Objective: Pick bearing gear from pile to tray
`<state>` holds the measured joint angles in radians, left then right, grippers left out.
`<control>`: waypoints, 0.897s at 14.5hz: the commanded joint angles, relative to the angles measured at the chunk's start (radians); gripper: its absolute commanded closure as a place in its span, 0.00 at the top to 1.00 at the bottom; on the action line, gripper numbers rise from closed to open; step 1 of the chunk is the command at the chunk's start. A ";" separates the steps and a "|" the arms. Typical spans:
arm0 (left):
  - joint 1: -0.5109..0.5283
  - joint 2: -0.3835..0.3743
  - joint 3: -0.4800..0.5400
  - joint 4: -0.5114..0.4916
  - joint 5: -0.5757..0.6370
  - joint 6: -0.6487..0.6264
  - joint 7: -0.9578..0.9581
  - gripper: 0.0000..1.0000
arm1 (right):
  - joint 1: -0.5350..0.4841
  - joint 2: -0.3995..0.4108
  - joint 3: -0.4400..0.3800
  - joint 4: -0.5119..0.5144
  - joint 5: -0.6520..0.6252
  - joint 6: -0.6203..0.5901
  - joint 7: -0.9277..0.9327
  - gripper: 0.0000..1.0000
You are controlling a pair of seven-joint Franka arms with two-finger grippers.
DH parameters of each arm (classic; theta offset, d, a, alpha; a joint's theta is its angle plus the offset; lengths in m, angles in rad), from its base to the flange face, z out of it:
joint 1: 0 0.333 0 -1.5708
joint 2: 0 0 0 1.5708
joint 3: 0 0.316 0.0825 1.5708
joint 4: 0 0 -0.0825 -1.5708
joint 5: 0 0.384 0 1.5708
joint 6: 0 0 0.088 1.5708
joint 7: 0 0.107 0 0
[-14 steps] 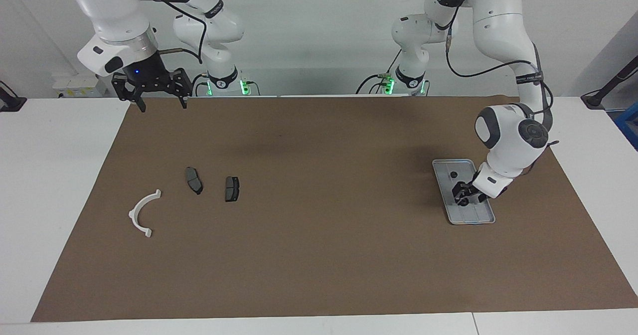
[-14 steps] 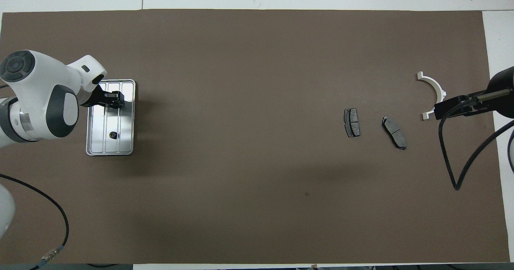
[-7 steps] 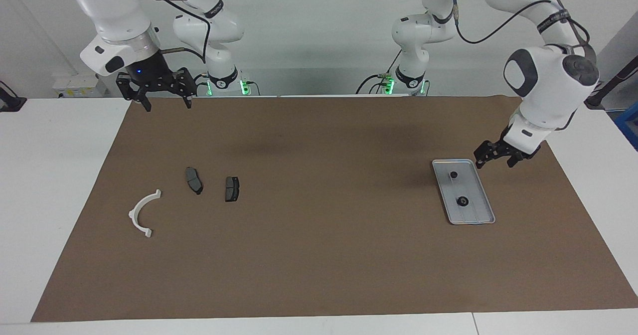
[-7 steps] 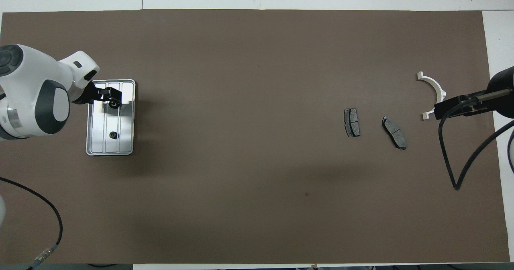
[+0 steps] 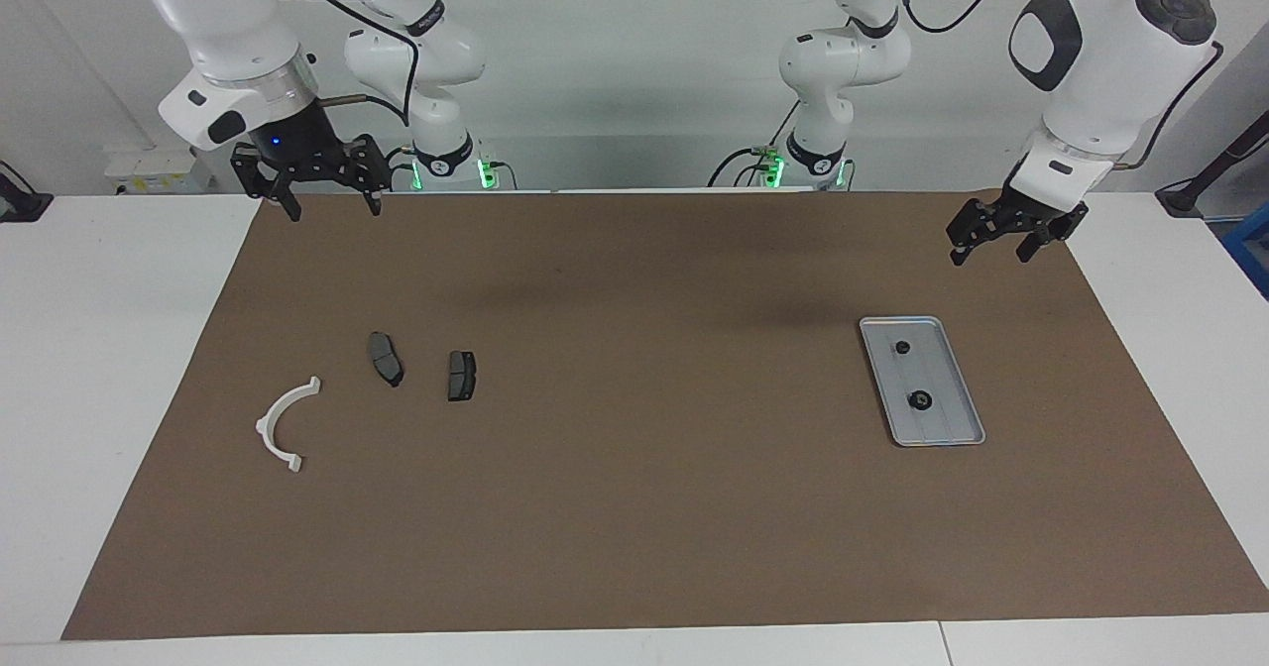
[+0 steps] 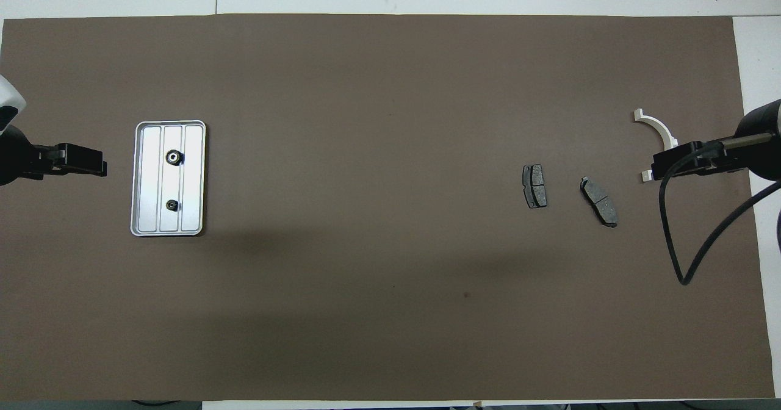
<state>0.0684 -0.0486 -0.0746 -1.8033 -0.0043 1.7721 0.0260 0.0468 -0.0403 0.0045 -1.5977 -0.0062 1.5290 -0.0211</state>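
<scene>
The silver tray lies on the brown mat at the left arm's end, also in the overhead view. Two black round bearing gears lie in it, also seen from overhead. The pile at the right arm's end holds a white curved bracket and two dark brake pads. My left gripper is open and empty, raised over the mat beside the tray. My right gripper is open and empty, raised, and waits.
The brown mat covers most of the white table. A black cable hangs from the right arm over the mat's edge. The two arm bases stand at the robots' end of the table.
My left gripper let go of a bearing gear in the tray, then rose and drew away from the tray toward the left arm's end. The right gripper has barely moved.
</scene>
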 commanded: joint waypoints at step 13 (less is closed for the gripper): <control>-0.030 0.050 -0.036 0.183 0.000 -0.166 -0.083 1.00 | -0.010 -0.012 0.008 -0.004 0.008 0.007 0.015 1.00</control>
<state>0.0508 -0.0040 -0.1168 -1.6464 -0.0046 1.6331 -0.0466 0.0467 -0.0414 0.0044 -1.5970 -0.0062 1.5302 -0.0211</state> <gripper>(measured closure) 0.000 0.000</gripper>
